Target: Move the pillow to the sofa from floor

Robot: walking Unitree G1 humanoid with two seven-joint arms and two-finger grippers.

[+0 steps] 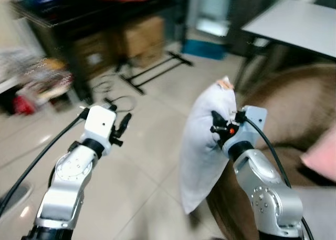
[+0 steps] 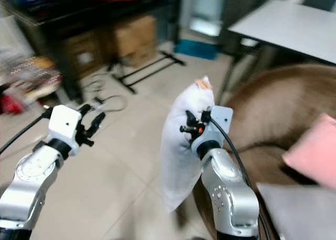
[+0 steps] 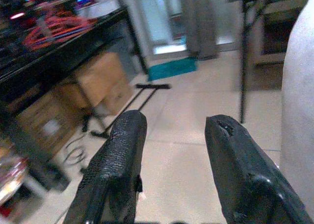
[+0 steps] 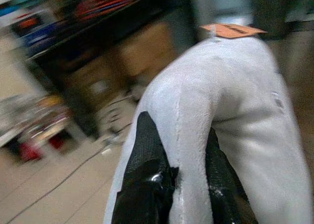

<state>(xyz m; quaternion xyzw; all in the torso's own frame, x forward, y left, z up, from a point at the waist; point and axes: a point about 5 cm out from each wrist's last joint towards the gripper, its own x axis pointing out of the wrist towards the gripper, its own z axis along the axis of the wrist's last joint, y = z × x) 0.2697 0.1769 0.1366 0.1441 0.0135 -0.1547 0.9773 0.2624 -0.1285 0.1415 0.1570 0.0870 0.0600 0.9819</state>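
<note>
Brown upholstery of the sofa (image 1: 294,108) spreads at the robot's right, beside it the white pillow (image 1: 202,150) hangs above the tiled floor (image 1: 142,161), pinched in the right end effector (image 4: 179,180), while the left end effector (image 3: 171,170) hovers with fingers parted, holding nothing.

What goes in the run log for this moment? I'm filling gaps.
right gripper: pinching white pillow, lifted off floor | left gripper: open, empty | brown sofa: beside pillow
</note>
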